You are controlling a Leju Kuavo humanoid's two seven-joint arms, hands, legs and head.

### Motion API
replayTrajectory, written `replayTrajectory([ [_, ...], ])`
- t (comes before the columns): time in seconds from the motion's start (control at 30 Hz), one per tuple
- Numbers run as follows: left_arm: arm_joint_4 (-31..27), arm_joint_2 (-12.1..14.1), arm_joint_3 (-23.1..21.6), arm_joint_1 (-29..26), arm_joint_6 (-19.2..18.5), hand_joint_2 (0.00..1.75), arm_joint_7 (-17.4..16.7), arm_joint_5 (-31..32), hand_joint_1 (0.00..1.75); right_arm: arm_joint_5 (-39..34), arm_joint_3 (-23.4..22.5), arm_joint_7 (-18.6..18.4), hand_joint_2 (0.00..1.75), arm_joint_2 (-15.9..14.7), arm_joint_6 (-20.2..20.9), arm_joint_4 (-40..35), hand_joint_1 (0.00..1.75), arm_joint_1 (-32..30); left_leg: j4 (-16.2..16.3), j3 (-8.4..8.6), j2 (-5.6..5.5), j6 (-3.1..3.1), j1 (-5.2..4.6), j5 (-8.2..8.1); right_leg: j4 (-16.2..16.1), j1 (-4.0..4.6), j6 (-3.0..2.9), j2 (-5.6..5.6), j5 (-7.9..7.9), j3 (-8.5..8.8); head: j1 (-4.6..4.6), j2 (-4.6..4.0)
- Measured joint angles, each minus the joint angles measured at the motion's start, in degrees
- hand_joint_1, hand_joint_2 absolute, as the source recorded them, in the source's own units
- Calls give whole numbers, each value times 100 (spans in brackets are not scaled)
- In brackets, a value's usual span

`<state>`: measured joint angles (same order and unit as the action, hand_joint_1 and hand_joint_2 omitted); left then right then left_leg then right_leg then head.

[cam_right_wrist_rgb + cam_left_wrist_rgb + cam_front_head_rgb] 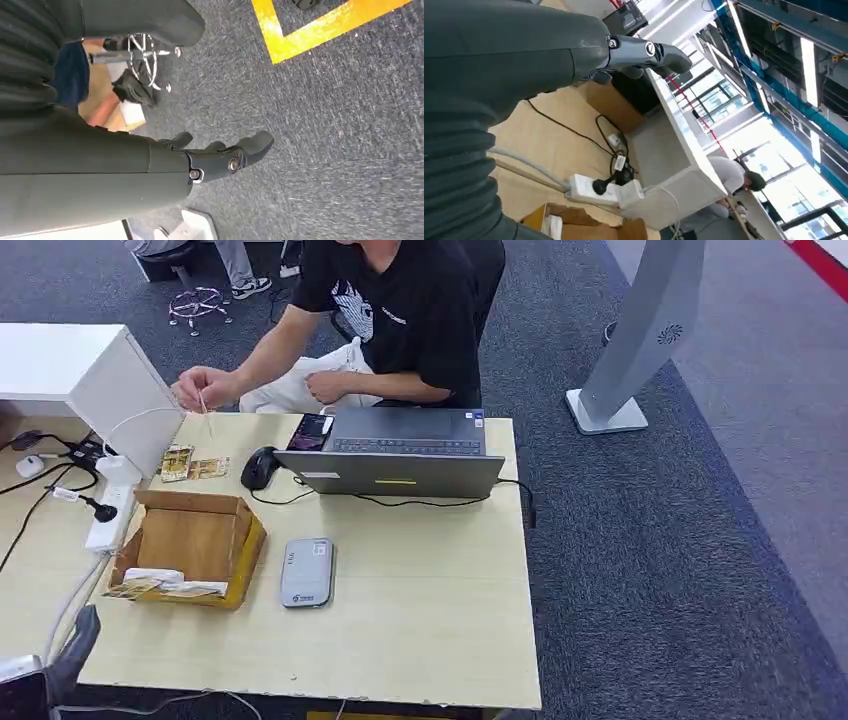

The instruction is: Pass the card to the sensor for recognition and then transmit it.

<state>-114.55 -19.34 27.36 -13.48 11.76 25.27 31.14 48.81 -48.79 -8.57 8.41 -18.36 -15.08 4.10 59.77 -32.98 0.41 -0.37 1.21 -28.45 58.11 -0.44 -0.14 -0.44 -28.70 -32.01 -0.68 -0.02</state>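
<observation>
A grey card sensor point(306, 573) lies flat on the wooden table point(420, 620), beside an open cardboard box point(190, 540) with cards point(160, 584) stacked at its near end. More cards point(191, 466) lie near the far left edge. My left hand point(72, 648) hovers at the table's near left corner; in the left wrist view its fingers point(644, 52) are stretched out and hold nothing. My right hand point(220, 157) hangs over the carpet with its fingers apart and nothing in it.
A person point(400, 310) sits across the table, one hand point(200, 388) raised over the far left corner and pinching something thin. A laptop point(400, 455), a mouse point(260, 468) and a phone point(311, 431) stand at the far side. A power strip point(110, 505) and cables lie left.
</observation>
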Motion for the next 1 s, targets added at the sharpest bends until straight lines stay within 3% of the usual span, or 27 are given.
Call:
replayTrajectory([
  [0.23,-24,57,15,327,-691,175,-254,92,0,297,-79,65,175,-24,162,0,0,29,1,3,1,3,-1,4,0,-1,1,0,1,0,2,0],
  [0.37,-20,70,15,374,-773,175,-308,166,0,340,-83,85,175,-30,188,0,0,33,1,3,1,1,-1,6,0,-1,0,1,2,1,2,0],
  [0.4,46,112,15,632,-817,175,-431,547,0,472,-92,111,175,-52,260,2,0,54,2,4,3,1,-1,7,0,-1,5,4,6,-1,2,0],
  [0.5,177,138,9,845,-797,175,-592,691,0,574,-92,124,175,-61,321,2,0,67,3,5,4,0,-1,8,0,-1,5,7,6,-3,0,0],
  [0.6,427,157,-4,1011,-1051,175,-787,689,0,671,-92,184,175,-74,336,9,0,82,3,5,6,0,-1,8,0,-1,5,9,6,-3,2,0],
  [1.0,1038,181,-131,1301,-1206,175,-791,726,0,776,-103,203,175,-135,345,35,0,90,3,3,10,0,-2,8,0,-2,5,11,7,-5,0,0],
])
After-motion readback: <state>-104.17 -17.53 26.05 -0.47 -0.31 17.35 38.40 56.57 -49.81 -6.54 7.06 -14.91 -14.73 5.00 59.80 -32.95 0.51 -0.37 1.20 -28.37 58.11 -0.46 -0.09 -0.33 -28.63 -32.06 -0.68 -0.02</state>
